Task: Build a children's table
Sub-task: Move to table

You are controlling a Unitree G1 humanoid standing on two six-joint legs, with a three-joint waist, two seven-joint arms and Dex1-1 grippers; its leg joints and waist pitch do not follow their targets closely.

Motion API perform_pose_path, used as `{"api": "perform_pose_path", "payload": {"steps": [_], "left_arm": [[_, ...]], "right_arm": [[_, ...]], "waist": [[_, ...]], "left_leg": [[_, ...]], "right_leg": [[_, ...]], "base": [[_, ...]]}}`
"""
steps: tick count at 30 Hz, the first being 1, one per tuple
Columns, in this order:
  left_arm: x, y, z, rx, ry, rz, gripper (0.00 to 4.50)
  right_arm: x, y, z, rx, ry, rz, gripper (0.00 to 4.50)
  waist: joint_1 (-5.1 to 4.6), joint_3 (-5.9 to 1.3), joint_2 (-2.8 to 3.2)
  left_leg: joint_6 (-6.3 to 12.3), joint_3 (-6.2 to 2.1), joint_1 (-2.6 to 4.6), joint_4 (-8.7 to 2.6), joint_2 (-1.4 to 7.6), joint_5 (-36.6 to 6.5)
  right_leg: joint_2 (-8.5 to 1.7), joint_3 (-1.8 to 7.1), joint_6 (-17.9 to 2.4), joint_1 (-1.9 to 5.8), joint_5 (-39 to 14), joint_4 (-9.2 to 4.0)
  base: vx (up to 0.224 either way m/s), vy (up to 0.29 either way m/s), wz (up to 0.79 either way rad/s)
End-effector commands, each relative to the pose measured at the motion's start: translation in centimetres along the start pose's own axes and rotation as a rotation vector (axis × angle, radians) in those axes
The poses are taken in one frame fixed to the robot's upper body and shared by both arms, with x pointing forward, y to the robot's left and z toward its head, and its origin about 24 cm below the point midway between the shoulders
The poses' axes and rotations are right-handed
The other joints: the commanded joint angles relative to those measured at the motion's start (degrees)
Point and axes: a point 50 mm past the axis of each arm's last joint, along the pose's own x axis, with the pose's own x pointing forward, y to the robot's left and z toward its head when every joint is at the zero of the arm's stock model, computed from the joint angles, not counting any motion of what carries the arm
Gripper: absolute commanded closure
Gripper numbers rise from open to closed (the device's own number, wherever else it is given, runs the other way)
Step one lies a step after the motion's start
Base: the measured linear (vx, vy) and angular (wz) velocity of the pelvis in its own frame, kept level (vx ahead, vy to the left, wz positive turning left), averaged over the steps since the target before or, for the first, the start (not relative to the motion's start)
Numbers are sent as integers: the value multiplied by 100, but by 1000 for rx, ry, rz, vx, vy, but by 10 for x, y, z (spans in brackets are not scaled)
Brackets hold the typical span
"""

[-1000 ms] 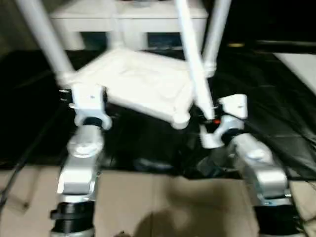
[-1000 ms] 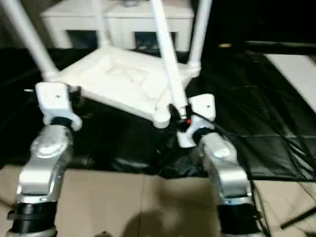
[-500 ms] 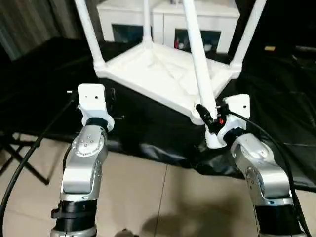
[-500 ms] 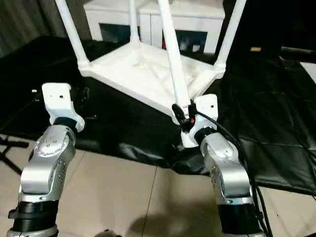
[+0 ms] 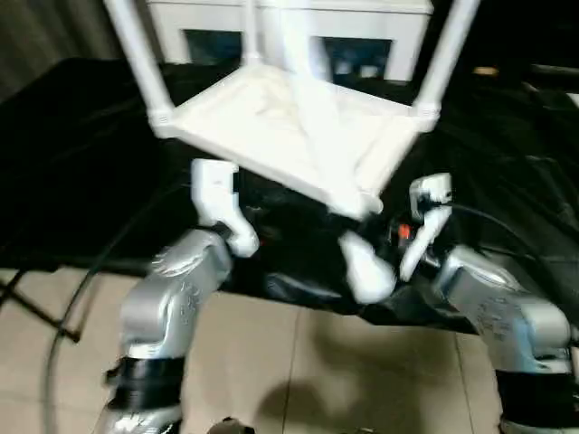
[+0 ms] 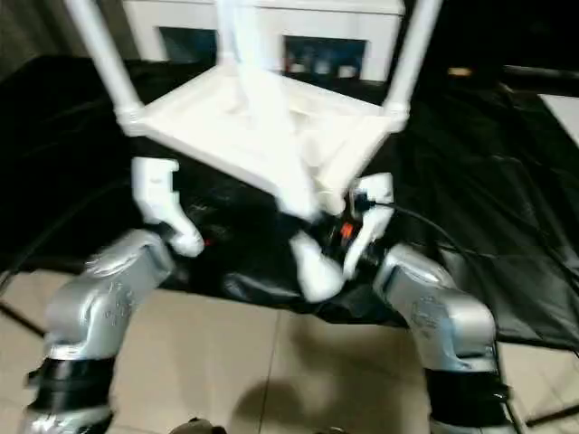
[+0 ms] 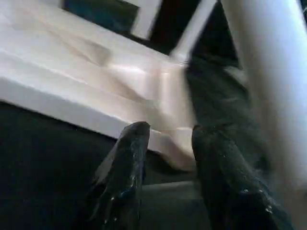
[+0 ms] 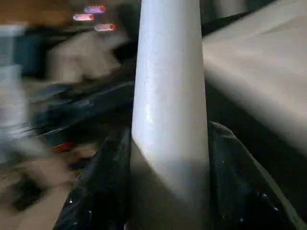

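Tabletop: white plastic rectangular tabletop [image 5: 289,127] upside down on black sheet [image 5: 81,136], ribbed underside up, three white tapered tube legs standing in corner sockets.
Loose leg: fourth white tapered tube leg [image 8: 170,96] slanted over near corner, thick end near the corner socket, seating unclear.
Right gripper [image 8: 168,158]: jaws clenched around loose leg.
Left gripper [image 7: 165,143]: jaws apart, empty, just beside tabletop near edge.
Background: white cabinet with glass doors [image 5: 289,27] behind tabletop.
Floor: beige tiled floor [image 5: 298,362] under forearms.
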Motion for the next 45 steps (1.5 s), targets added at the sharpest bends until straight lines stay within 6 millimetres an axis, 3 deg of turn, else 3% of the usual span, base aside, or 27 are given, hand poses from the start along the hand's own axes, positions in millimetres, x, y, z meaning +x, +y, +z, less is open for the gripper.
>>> {"api": "perform_pose_path", "payload": {"steps": [1, 2, 3, 4, 7, 9, 12, 16, 19, 20, 23, 30, 33, 35, 36, 39, 45], "left_arm": [[4, -5, 9, -89, -7, -48, 237], [7, -10, 12, -135, -18, -87, 232], [9, -13, 15, -167, -28, -119, 211], [11, -18, 21, -203, -47, -161, 211], [12, -29, 35, -293, -86, -270, 190], [12, -33, 40, -328, -99, -313, 176], [11, -39, 47, -358, -100, -375, 159], [8, -41, 48, -406, -91, -410, 117], [6, -39, 50, -437, -97, -418, 111], [5, -39, 51, -451, -106, -425, 91], [2, -39, 58, -496, -143, -469, 70], [1, -42, 57, -452, -75, -519, 24], [7, -43, 48, -385, 1, -480, 3], [9, -42, 46, -358, 19, -453, 3], [13, -38, 43, -323, 38, -407, 3], [16, -32, 43, -291, 43, -359, 3], [17, -29, 50, -310, 21, -367, 50]], "right_arm": [[-3, 6, 9, 47, -51, 78, 266], [-4, 7, 11, 72, -64, 96, 266], [-5, 7, 12, 86, -72, 109, 266], [-6, 7, 14, 92, -74, 119, 266], [-8, 9, 18, 101, -66, 153, 266], [-8, 9, 19, 101, -65, 159, 266], [-9, 10, 19, 96, -50, 166, 266], [-10, 11, 20, 105, -46, 170, 266], [-10, 11, 21, 107, -48, 172, 266], [-11, 11, 21, 106, -48, 173, 266], [-12, 11, 21, 99, -36, 172, 266], [-13, 13, 19, 66, 23, 185, 266], [-12, 17, 14, 36, 77, 214, 266], [-12, 18, 13, 24, 92, 221, 266], [-13, 20, 12, 14, 105, 229, 266], [-14, 21, 10, 5, 117, 236, 266], [-15, 19, 9, -6, 126, 226, 266]], "waist": [[42, -416, -120], [56, -395, -135], [92, -348, -152], [74, -328, -177], [60, -296, -167], [38, -292, -160], [36, -317, -161], [39, -321, -182], [61, -347, -173], [63, -348, -177], [91, -376, -190], [131, -428, -211], [146, -416, -205], [153, -405, -202], [158, -399, -168], [162, -395, -177], [176, -405, -179]], "left_leg": [[792, -4, 126, -327, 292, -272], [687, 10, 138, -345, 289, -438], [367, 45, 204, -381, 280, -924], [282, 64, 197, -395, 277, -1019], [6, 59, 236, -452, 275, -1387], [-95, 33, 262, -481, 269, -1592], [-119, 5, 233, -530, 294, -1501], [-81, 25, 247, -528, 272, -1526], [-46, 29, 208, -527, 288, -1262], [-44, 30, 203, -531, 291, -1217], [4, 61, 201, -499, 291, -962], [222, 84, 146, -436, 260, -201], [292, 89, 163, -439, 275, -224], [235, 91, 168, -448, 279, -347], [191, 82, 174, -454, 283, -435], [58, 71, 197, -477, 288, -646], [44, 74, 191, -466, 285, -622]], "right_leg": [[-517, 329, -1373, 347, -430, -401], [-513, 329, -1295, 336, -752, -443], [-510, 328, -1031, 291, -1632, -553], [-496, 321, -927, 293, -1862, -574], [-502, 294, -471, 274, -2649, -679], [-513, 262, -246, 262, -2933, -751], [-513, 250, -199, 312, -2645, -746], [-533, 261, -293, 279, -2549, -740], [-533, 285, -424, 302, -2098, -683], [-528, 289, -450, 305, -2000, -671], [-530, 311, -678, 312, -1558, -612], [-510, 316, -852, 380, -628, -479], [-499, 319, -825, 373, -709, -489], [-517, 319, -807, 376, -902, -514], [-515, 319, -759, 370, -1022, -533], [-515, 317, -590, 374, -1314, -567], [-521, 315, -749, 366, -1115, -533]], "base": [[-60, -7, 1], [-78, -3, 5], [-78, -3, 5], [-74, 3, 3], [-65, 9, -1], [-54, 14, -3], [0, 0, 0], [0, 0, 0], [0, 0, 0], [0, 0, 0], [0, 0, 0], [0, 0, 0], [0, 0, 0], [0, 0, 0], [0, 0, 0], [0, 0, 0], [0, 0, 0]]}}
